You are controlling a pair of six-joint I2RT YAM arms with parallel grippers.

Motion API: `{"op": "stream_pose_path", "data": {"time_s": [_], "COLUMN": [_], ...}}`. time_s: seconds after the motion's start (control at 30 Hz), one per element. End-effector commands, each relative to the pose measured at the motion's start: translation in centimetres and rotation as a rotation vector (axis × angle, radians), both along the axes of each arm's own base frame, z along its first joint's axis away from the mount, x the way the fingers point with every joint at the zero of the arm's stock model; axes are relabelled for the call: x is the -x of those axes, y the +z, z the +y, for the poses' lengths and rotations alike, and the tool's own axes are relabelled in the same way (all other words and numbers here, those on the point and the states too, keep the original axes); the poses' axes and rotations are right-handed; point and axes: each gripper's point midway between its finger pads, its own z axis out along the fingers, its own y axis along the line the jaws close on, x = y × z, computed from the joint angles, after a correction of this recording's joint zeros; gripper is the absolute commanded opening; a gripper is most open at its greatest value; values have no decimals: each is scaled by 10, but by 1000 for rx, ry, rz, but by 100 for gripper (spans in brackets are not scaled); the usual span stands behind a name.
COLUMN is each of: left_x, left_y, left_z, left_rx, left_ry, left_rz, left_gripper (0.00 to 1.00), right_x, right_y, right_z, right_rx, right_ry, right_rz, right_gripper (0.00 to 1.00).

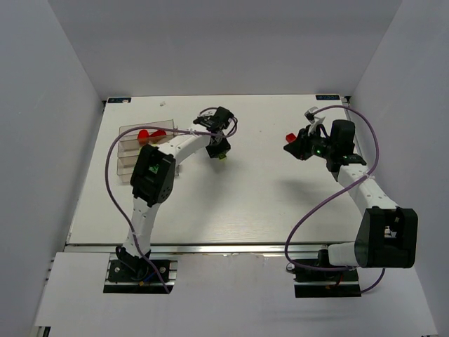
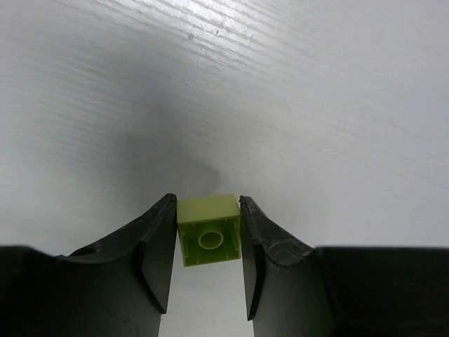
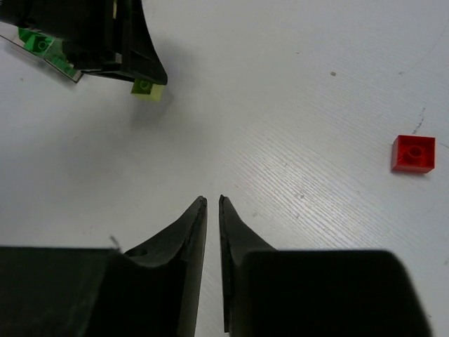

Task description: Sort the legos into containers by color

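my left gripper (image 2: 208, 213) pinches the lime brick (image 2: 208, 230) by its sides, clear of the table (image 2: 295, 91), ready for the tray (image 1: 127, 152); my right gripper (image 3: 212, 204) is nearly closed, empty.

The white table (image 1: 245, 203) carries a clear tray (image 1: 125, 166) and one red brick (image 1: 290, 137)

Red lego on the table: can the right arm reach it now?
Probably yes. The red lego lies alone near the right gripper, nothing between them; that gripper is shut, so it must open first.
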Motion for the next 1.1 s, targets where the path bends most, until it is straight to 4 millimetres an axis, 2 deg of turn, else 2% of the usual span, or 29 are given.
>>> {"op": "stream_pose_path", "data": {"time_s": [0.0,0.03,0.07,0.1,0.13,0.17,0.2,0.23,0.27,0.3,0.37,0.4,0.47,0.5,0.57,0.6,0.8,0.9,1.07], "left_x": [-8,-3,-4,1,5,7,10,13,13,10,15,12,15,14,13,12,2,-5,-20], "left_y": [104,102,115,110,125,128,122,135,138,138,144,145,148,149,150,150,138,134,118], "left_z": [10,18,22,35,44,52,71,83,94,115,142,165,189,207,225,239,283,297,310], "left_rx": [32,8,12,-13,-10,-16,-47,-41,-43,-48,-51,-57,-75,-91,-119,-137,-187,-218,-248], "left_ry": [-29,-34,-29,-12,-6,3,24,42,60,99,133,178,201,231,241,255,284,281,275], "left_rz": [-238,-234,-264,-253,-278,-284,-271,-294,-302,-301,-310,-311,-312,-310,-306,-301,-272,-263,-234], "left_gripper": [8,8,8,7,7,7,6,6,6,6,6,5,5,5,5,5,5,5,5], "right_x": [1,2,3,3,3,6,6,6,7,11,13,13,14,13,13,12,11,11,11], "right_y": [10,11,12,12,13,13,13,13,13,7,3,2,-1,-2,-4,-3,-7,-10,-13], "right_z": [8,11,14,16,18,24,26,29,34,36,41,42,46,47,50,50,53,53,53], "right_rx": [-9,-5,-2,4,7,13,20,31,35,43,51,56,66,72,76,80,99,101,101], "right_ry": [55,66,72,81,91,107,113,125,137,141,154,153,163,160,166,163,169,166,165], "right_rz": [-27,-27,-29,-35,-39,-39,-40,-53,-56,-28,-16,-9,-3,-1,5,0,10,19,26], "right_gripper": [16,10,8,6,2,2,2,1,1,1,1,1,2,2,2,2,3,3,3]}}
